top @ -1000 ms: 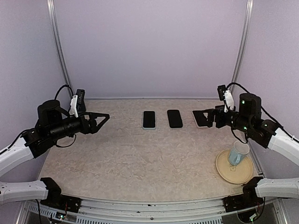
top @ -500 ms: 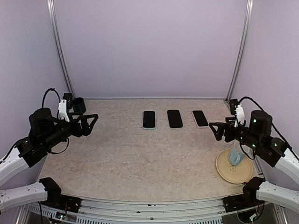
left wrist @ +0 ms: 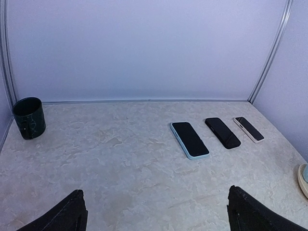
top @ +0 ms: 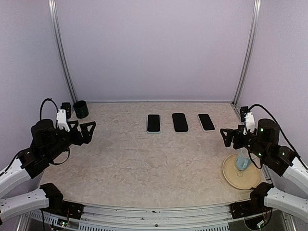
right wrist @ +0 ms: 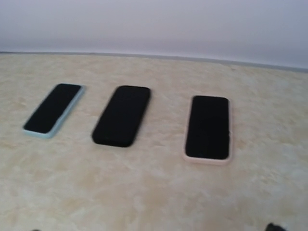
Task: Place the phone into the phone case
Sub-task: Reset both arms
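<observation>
At the far middle of the table (top: 144,159) three flat things lie in a row, apart: a blue-edged phone (top: 153,123), a black slab (top: 180,122), a pink-edged phone (top: 206,121); all faces dark; which is the case I cannot tell; the left claw (top: 91,132) hovers released by the left edge; the right claw (top: 224,138) gapes empty near a mug (top: 243,161) on a plate (top: 240,182); a dark cup (top: 80,109) stands far left.

Dark cup (left wrist: 29,118) upright at far left corner, pale blue mug (top: 242,164) on beige plate (top: 232,179)
</observation>
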### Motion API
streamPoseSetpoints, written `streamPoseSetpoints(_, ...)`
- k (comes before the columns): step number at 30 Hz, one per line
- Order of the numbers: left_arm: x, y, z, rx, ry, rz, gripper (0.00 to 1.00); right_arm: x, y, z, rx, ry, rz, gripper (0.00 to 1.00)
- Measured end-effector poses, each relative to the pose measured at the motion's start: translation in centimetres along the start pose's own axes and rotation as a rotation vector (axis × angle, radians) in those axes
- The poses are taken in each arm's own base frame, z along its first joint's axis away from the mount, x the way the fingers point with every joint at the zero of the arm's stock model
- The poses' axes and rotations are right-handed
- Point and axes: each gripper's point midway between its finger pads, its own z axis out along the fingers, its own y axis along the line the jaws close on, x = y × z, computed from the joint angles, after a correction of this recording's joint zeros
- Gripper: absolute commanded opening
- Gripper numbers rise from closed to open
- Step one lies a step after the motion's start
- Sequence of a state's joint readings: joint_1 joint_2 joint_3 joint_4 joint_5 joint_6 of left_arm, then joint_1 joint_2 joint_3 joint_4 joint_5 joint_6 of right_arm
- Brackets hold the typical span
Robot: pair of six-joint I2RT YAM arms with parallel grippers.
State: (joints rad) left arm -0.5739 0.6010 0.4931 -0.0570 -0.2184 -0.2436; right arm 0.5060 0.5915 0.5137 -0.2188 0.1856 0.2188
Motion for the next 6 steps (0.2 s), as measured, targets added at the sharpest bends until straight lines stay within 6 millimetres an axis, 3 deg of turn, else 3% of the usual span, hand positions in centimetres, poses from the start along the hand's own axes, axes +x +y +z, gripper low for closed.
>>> streamPoseSetpoints(6, 0.21, 0.43, 0.15, -0.026, 0.006, 0.008, 0.99, 0.35, -1.16, 0.11, 0.067, 0.002, 0.009, 1.0)
